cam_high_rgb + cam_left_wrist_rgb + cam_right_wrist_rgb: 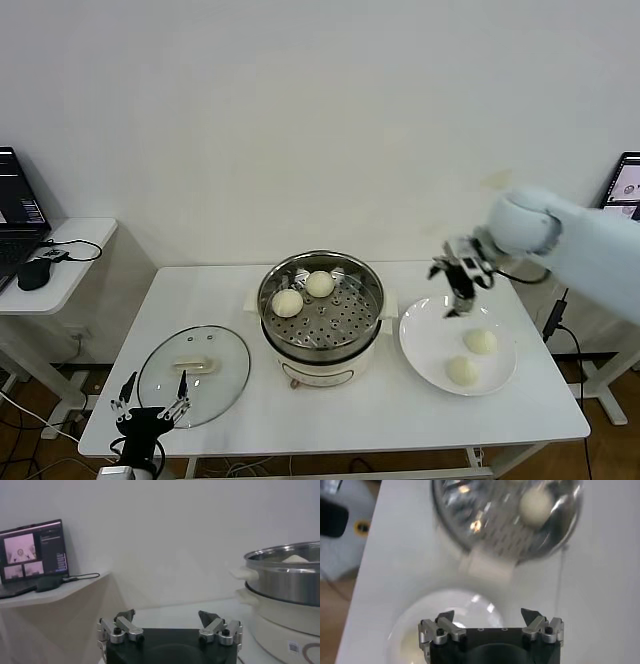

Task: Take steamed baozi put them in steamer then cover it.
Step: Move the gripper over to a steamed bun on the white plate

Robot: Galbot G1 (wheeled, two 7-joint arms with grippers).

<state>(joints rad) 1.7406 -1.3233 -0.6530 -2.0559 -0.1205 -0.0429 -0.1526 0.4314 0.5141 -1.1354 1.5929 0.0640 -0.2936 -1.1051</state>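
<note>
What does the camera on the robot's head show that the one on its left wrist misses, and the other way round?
Only the head view shows the round clear glass lid lying on the white table, the flat white plate with two creamy-white dough buns, and the open right gripper above it. Only the left wrist view shows the left laptop screen's pictures whole. Both show the shiny steel steamer and the open left gripper.

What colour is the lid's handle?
Cream-white, on the clear glass lid; head view shows it best.
</note>
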